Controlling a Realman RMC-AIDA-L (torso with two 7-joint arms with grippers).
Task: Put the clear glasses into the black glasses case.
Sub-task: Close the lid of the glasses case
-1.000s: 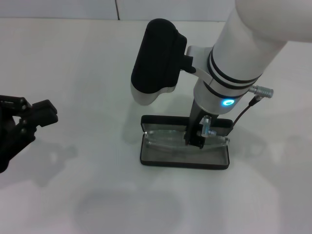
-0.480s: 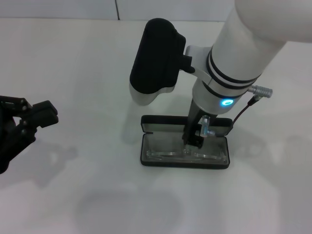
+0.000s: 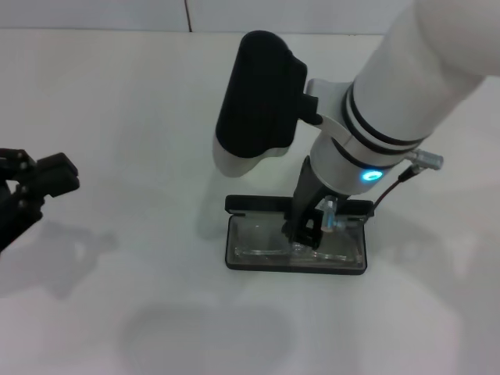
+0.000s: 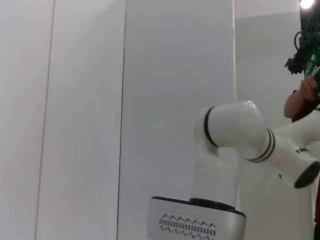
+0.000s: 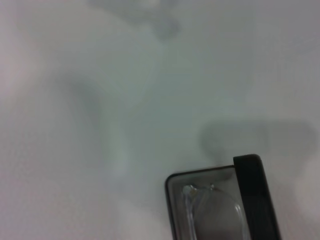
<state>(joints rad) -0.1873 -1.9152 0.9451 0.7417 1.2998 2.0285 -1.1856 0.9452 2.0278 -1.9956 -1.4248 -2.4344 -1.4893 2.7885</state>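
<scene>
- Glasses (image 3: pixel 281 248), head view: lying inside the open case (image 3: pixel 355 262) near counter (image 3: pixel 141 117) centre; clear frame hard to trace against the grey lining, seems flat in the tray. Case lid (image 3: pixel 254 205) stands up along the far edge.
- Right claw (image 3: pixel 306 233), head view: just above the case tray, right over the glasses' middle. Fingers dark and overlapped by the wrist, so I cannot tell if it grips the glasses or has let go.
- Left claw (image 3: pixel 48 176), head view: parked well off to the left above the counter, apart from everything. Cannot tell if its fingers are apart or together.
- Left wrist view: only wall panels, a white robot arm (image 4: pixel 240 135) far off and part of a person at the right edge; nothing of the task.
- Right wrist view: one corner of the case (image 5: pixel 250 200) with a bit of the glasses (image 5: pixel 210 205) resting on the lining; bare counter (image 5: pixel 100 100) around it. Own fingers not in shot.
- Step, judged: placing stage, glasses look seated, task nearly done.
- Next move, judged: release if it still grips, then lift straight up so the fingers don't snag a clear arm and drag the glasses out. Shutting the lid isn't asked for.
</scene>
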